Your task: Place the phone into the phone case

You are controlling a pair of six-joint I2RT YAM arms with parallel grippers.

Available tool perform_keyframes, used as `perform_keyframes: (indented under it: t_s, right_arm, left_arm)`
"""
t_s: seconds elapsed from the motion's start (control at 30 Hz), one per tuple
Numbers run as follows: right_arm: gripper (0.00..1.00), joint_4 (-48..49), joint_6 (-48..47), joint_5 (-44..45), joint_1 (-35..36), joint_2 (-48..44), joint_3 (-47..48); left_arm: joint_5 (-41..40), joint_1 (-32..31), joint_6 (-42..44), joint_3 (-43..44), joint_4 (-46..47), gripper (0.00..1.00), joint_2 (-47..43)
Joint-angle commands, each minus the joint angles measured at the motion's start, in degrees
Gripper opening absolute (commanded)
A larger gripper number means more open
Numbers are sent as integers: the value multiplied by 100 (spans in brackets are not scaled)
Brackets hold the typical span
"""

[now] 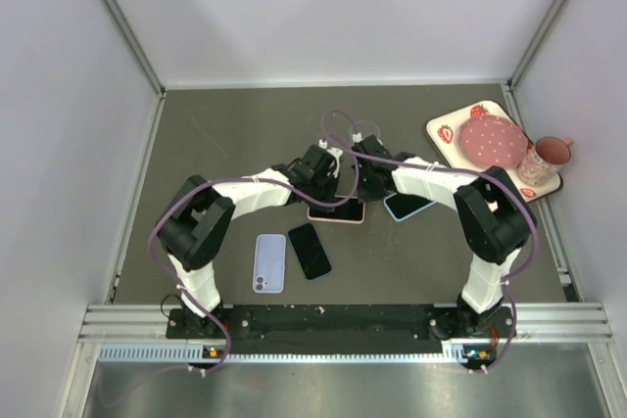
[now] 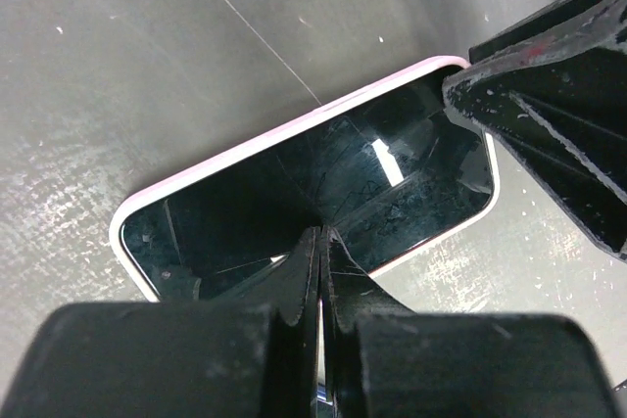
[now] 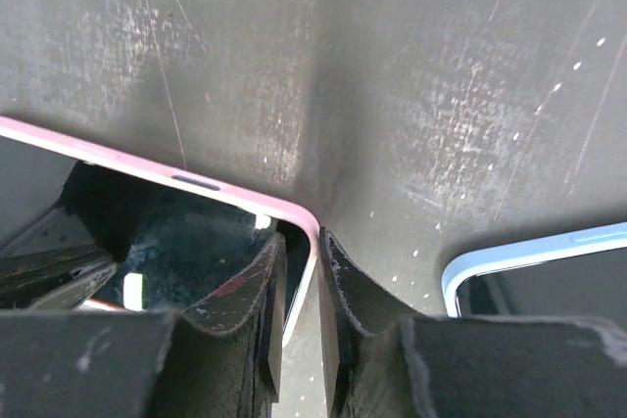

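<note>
1. Left tool (image 2: 320,240), pressed together, bears down on the phone (image 2: 245,205), midway across the surface (image 1: 225,134).
2. Right tool (image 3: 306,250) pinches the phone case (image 3: 127,161) at its corner rim. Best to ease it outward gently, then seat that corner.

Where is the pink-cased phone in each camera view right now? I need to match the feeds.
Top external: the pink-cased phone is at mid-table, partly hidden under both wrists.
Left wrist: it lies across the middle of the frame, screen up.
Right wrist: only its corner shows, at lower left.
Shared landmark: the right gripper astride that corner's rim. It also shows at the upper right of the left wrist view.
</note>
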Motion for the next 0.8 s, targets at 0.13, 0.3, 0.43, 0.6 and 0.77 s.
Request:
perform_keyframes:
  t_s: [0.13,0.3,0.43,0.6,0.77]
  right_arm:
    - [0,-140,-355,1334,246,57,-340]
    - [0,107,-416,876,237,-733,-358]
    - [4,308,-468,525,237,-1286,-410]
    - [26,502,-504,112,150,-1868,-629]
    - [57,792,-311,-898,-324,-2263,-998]
  left_arm:
    - [-426,4,126,-167,-671,0,-62]
    - [-602,13,-119,-228,-547,1,-492]
    - [-435,48,-146,-535,-100,8,-1028]
    - [74,337,-330,-1264,445,31,-1863]
    - [1233,1119,-577,-2133,1104,47,-2487]
